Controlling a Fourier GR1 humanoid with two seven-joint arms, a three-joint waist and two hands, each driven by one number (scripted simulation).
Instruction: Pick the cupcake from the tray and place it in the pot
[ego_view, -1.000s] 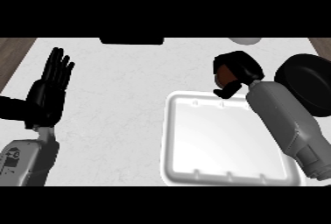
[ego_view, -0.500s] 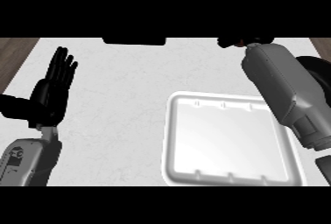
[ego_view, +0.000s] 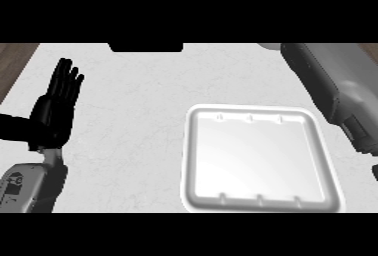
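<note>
Cupcake not visible anywhere; tray (ego_view: 260, 159), at 5 o'clock of the view, holds nothing. Pot not visible either. Right forearm (ego_view: 332, 85) runs from 3 o'clock up past 1 o'clock; the right hand is out of view, so whether it holds anything can't be told. Left hand (ego_view: 56, 107) rests at 9 o'clock, fingers straight and up. Judgement: cupcake is light, soft, crushable; best taken by the wrapper sides, not the top.

I see the tray (ego_view: 260, 157) lying on the table (ego_view: 140, 150), toward my right and near side. The left robot hand (ego_view: 53, 112) rests open at the table's left edge, well apart from the tray.
</note>
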